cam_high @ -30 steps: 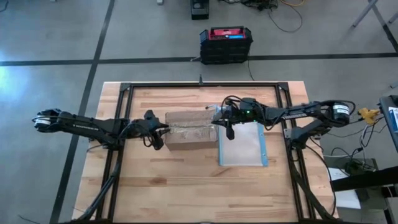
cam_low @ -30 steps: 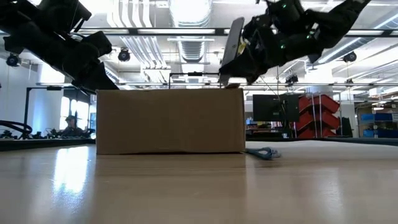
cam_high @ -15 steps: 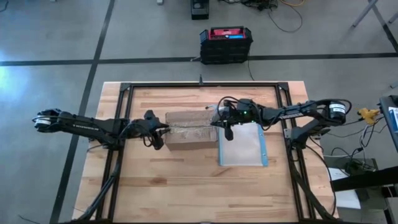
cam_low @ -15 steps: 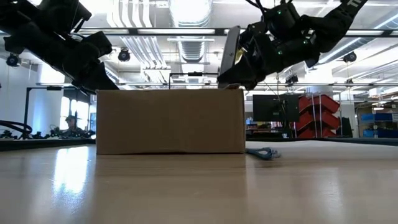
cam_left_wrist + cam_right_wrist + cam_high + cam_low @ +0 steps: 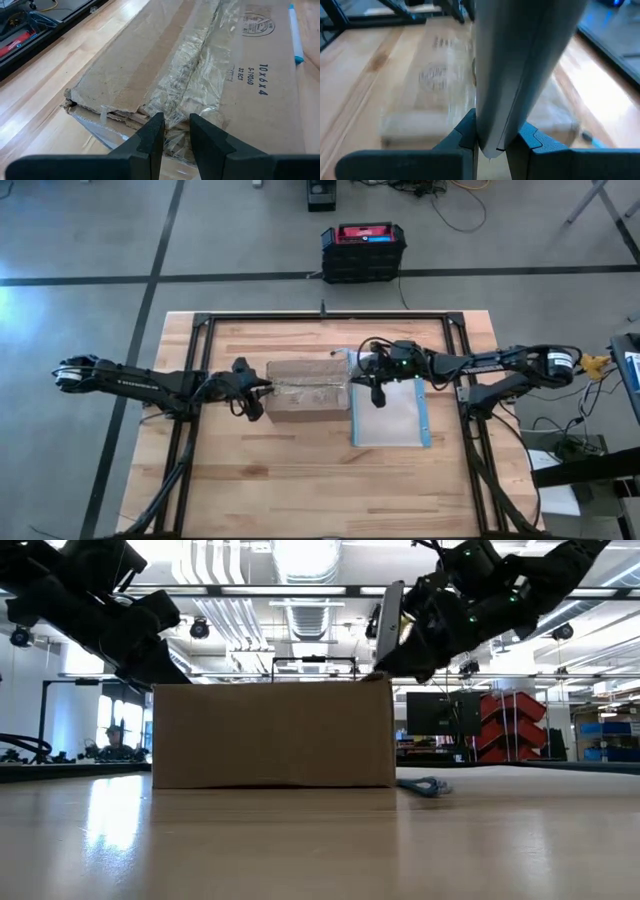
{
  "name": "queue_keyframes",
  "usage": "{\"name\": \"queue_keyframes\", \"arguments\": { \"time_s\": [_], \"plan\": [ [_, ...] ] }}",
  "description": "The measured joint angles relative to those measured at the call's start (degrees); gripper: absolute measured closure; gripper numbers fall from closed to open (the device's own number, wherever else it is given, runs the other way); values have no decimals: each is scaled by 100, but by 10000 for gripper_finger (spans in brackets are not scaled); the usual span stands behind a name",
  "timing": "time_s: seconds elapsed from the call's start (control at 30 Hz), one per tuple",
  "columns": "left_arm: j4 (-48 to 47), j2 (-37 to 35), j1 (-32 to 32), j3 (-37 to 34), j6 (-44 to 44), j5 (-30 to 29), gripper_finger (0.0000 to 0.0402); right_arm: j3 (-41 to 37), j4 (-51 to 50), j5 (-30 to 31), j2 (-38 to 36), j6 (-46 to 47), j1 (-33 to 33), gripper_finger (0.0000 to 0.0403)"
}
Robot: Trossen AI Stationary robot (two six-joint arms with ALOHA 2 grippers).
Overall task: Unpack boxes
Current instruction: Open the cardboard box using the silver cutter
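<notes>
A brown cardboard box (image 5: 308, 387) (image 5: 272, 735) rests flat on the middle of the table, and crinkled clear tape (image 5: 192, 65) runs along its top seam. My left gripper (image 5: 262, 392) (image 5: 176, 131) is at the box's left end, part open at the torn tape there. My right gripper (image 5: 372, 376) (image 5: 490, 140) hovers above the box's right end, shut on a flat pale grey item (image 5: 392, 608) that stands nearly upright. A clear pouch with a blue edge (image 5: 392, 412) lies flat on the table to the right of the box. My left gripper is part open at the crumpled clear tape and torn flap edge (image 5: 175, 112) at the left end of the box's top seam. Its fingers slant down from the table's left, along the seam. The box stays flat on the table. My right gripper pinches the flat pale grey item by one thin edge (image 5: 496, 120) between its two fingers. The item is lifted clear above the box's right end, standing almost upright and tilted a little (image 5: 390, 615).
A black metal frame (image 5: 200, 330) borders the table's left, far and right sides. A black-and-red case (image 5: 363, 250) sits on the floor beyond the far edge. Bare wood (image 5: 300, 470) lies between the box and the near edge.
My right gripper, still shut on the flat grey item, first dipped slightly toward the box, then drew back toward the table's right. The item now stands farther right, over the box's right end. My left gripper stayed put.
</notes>
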Motion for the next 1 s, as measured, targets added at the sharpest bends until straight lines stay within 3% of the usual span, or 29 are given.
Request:
{"name": "queue_keyframes", "arguments": {
  "time_s": [0.27,0.47,0.6,0.83,1.0],
  "plan": [
    [21,-35,2,0,4,-2,322,-147,133,147,-383,149,26,360],
    [-702,-166,7,513,283,52,322,-152,231,235,-576,435,47,360],
    [-988,-161,7,1103,579,18,322,-193,224,925,-542,860,265,360],
    [-343,513,120,1562,1323,-13,322,-211,9,2389,-260,1679,706,360],
    [-360,1405,545,1833,1388,245,322,-188,-21,2624,292,1868,605,360]
  ]
}}
